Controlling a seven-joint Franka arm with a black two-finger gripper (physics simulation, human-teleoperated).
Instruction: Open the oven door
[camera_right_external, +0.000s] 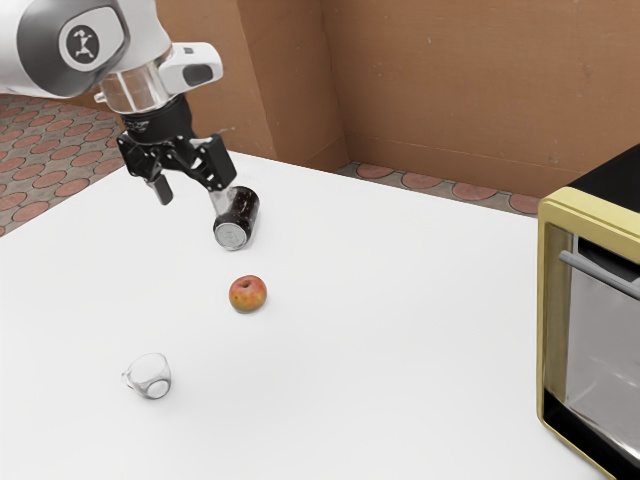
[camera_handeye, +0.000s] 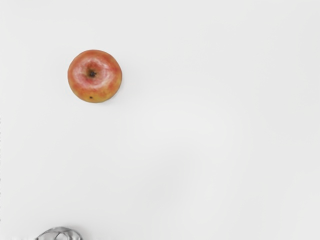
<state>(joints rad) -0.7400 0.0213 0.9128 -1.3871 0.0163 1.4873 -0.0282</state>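
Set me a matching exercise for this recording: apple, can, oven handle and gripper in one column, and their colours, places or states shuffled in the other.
Things:
1. Apple
2. Can
3. Oven handle
4. Gripper

Descriptions:
A. Grey bar at the exterior view's right
B. Jaws apart
C. Red and yellow
D. Dark-sided, lying on its side

Right pairs: 1-C, 2-D, 3-A, 4-B

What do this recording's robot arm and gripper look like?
The smooth, rounded white robot arm carries a dark grey cap with a round emblem, plus a white housing marked by a dark oval. The angular, bolted-looking black gripper has two jaws.
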